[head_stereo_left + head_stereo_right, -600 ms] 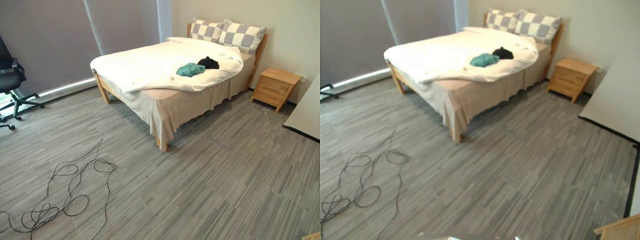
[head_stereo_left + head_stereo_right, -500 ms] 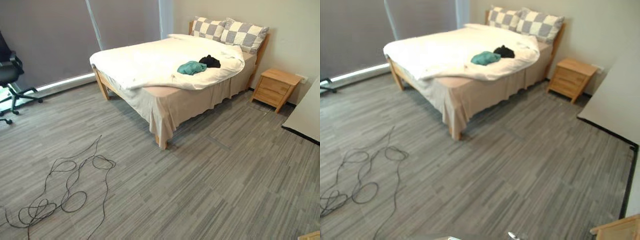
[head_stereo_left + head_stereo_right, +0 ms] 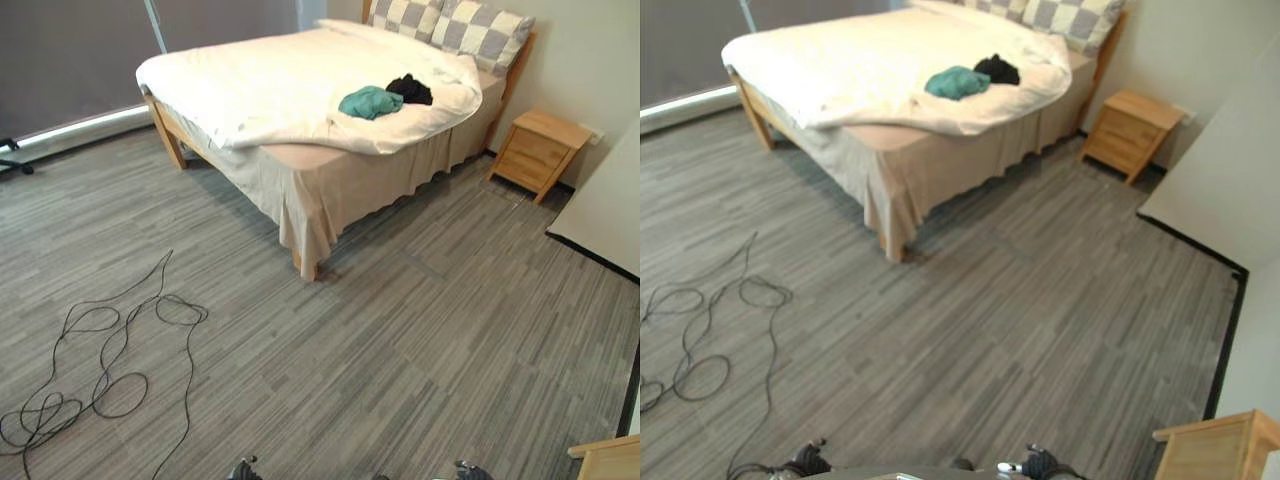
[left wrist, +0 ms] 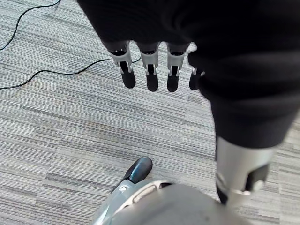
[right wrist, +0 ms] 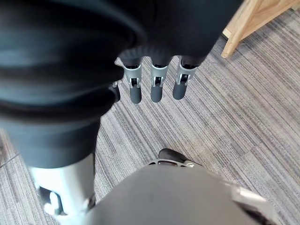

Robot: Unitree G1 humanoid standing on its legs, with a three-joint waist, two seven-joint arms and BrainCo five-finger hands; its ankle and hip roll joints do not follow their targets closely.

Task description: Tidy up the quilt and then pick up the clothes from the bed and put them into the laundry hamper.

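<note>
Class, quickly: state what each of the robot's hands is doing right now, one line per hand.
Left hand: open, fingers straight, holding nothing.
Right hand: open, fingers straight, holding nothing.

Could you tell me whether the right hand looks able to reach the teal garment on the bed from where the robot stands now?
Probably not: the right hand hangs open over bare floor, and a wide stretch of floor separates it from the teal garment.
</note>
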